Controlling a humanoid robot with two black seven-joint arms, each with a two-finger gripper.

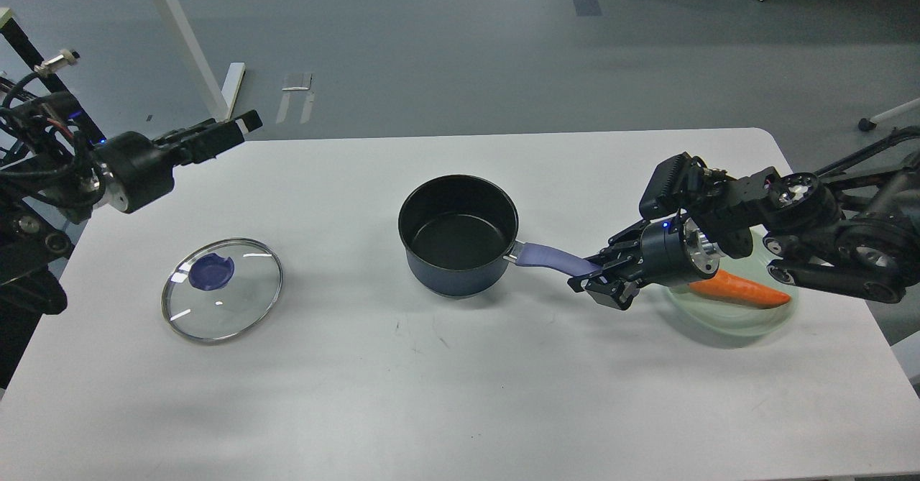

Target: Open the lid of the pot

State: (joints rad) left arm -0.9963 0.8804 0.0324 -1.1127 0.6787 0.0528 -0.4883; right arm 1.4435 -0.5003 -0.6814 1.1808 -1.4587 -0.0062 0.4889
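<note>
The dark pot stands uncovered in the middle of the white table, its inside empty. Its purple handle points right. My right gripper is shut on the end of that handle. The glass lid with a purple knob lies flat on the table at the left, apart from the pot. My left gripper is raised above the table's far left edge, well clear of the lid. It is seen side-on and dark, so its fingers cannot be told apart.
A pale green plate with an orange carrot lies at the right, partly under my right arm. White table legs and a black frame stand on the floor beyond the far left edge.
</note>
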